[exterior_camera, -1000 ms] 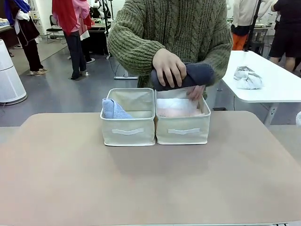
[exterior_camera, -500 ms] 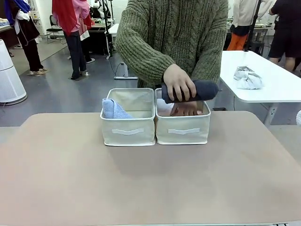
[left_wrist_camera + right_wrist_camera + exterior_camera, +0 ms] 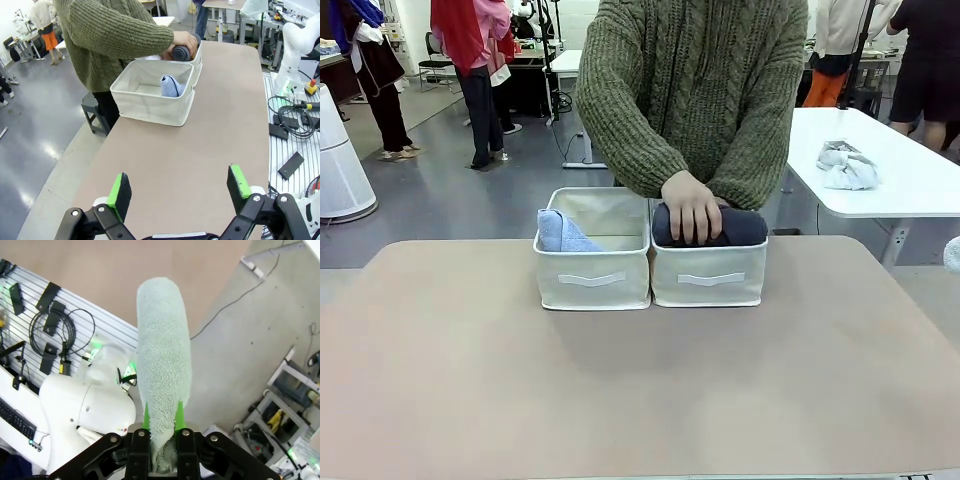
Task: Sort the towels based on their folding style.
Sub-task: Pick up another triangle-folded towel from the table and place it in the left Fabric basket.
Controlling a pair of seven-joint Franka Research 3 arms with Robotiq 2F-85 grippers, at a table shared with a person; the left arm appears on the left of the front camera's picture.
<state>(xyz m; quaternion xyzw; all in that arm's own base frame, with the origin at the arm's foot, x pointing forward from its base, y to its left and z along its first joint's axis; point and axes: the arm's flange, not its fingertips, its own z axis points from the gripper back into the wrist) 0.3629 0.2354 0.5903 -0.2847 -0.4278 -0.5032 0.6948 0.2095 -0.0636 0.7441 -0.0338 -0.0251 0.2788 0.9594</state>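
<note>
Down into the right bin point(image 3: 708, 278) has gone the dark roll point(image 3: 720, 226): half a second ago the person held it in the air above the bin's far rim, and now it lies lengthwise across the top of that bin, its upper side just above the rim. One hand point(image 3: 692, 208) has come down with it and rests on the roll's left half, fingers curled over the near side. The pink and white cloth that showed in this bin a second ago is now covered by the roll. Nothing has shifted in the left bin point(image 3: 592, 280), where the blue towel point(image 3: 560, 233) leans in the left corner as before. Both bins stand touching side by side at the far middle of the bench point(image 3: 640, 380)

From the left wrist, the left tool point(image 3: 179, 186) hangs wide, nothing between its green pads, well short of the bins over bare bench. The right tool point(image 3: 160, 422) is pinched narrow on the green towel point(image 3: 162, 365), gripping its thin end; the towel widens away from the pads to a rounded tip, off beyond the bench's edge
</note>
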